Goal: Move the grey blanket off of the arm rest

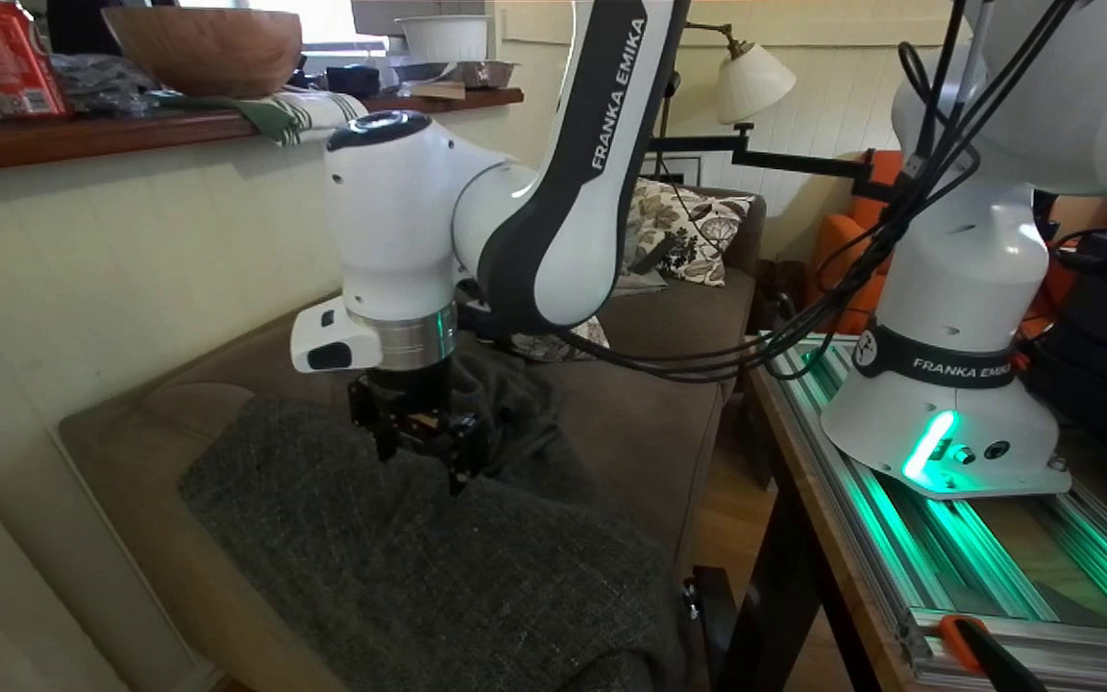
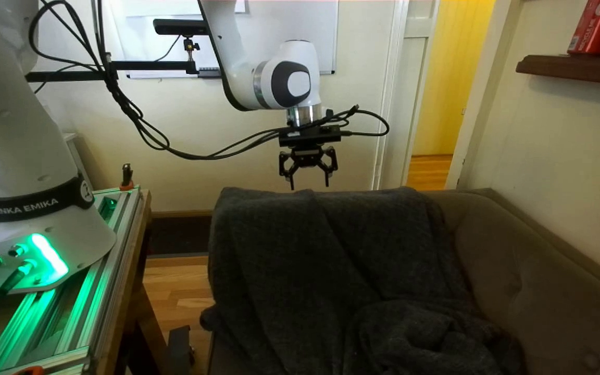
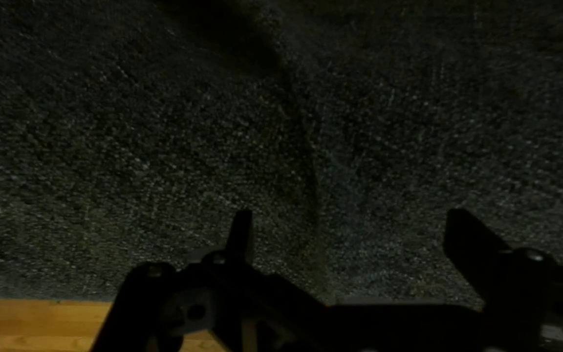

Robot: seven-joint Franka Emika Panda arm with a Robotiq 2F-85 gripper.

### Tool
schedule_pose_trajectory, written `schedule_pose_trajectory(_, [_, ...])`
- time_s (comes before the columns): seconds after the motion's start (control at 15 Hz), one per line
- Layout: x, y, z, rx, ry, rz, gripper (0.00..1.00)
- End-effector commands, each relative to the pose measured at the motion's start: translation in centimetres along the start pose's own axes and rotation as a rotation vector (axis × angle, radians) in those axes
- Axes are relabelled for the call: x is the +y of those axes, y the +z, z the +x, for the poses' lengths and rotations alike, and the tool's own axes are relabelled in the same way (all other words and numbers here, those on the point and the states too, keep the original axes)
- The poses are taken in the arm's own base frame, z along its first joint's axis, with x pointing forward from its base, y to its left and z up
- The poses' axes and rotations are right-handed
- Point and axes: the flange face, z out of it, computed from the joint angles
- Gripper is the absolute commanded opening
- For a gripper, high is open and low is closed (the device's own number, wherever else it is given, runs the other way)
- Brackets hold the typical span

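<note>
The grey blanket [image 2: 326,245] is lying across the arm rest [image 2: 453,208] and hangs down on its inner side. Above the arm rest, the fingers [image 3: 472,247] are spread apart and point downward. The blanket lies below them; whether they touch it, I cannot tell.

Blanket [image 1: 477,586] of rough, matt cloth; smooth wooden bowl [image 1: 208,50]; gripper [image 2: 309,182] perhaps metal.
</note>
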Motion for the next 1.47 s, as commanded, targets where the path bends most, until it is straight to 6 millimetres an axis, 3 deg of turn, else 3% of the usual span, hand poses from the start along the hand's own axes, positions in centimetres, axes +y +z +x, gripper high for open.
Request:
schedule_pose_trajectory(0.0, [0.0, 2.5, 1.7, 0.001, -0.039, -0.009, 1.00])
schedule_pose_trajectory(0.07, [0.0, 3.2, 2.0, -0.006, -0.048, -0.001, 0.75])
schedule_pose_trajectory(0.13, [-0.1, 3.9, 2.1, -0.017, -0.058, 0.009, 0.74])
schedule_pose_trajectory(0.33, [0.0, 5.1, 2.4, -0.030, -0.072, 0.019, 0.50])
schedule_pose_trajectory(0.8, [0.1, 4.7, 3.4, -0.021, -0.085, 0.010, 0.02])
schedule_pose_trajectory(1.13, [1.1, 2.4, 2.4, -0.032, -0.014, 0.022, 0.01])
schedule_pose_trajectory(1.4, [5.4, -3.1, -2.1, -0.015, 0.189, -0.056, 0.01])
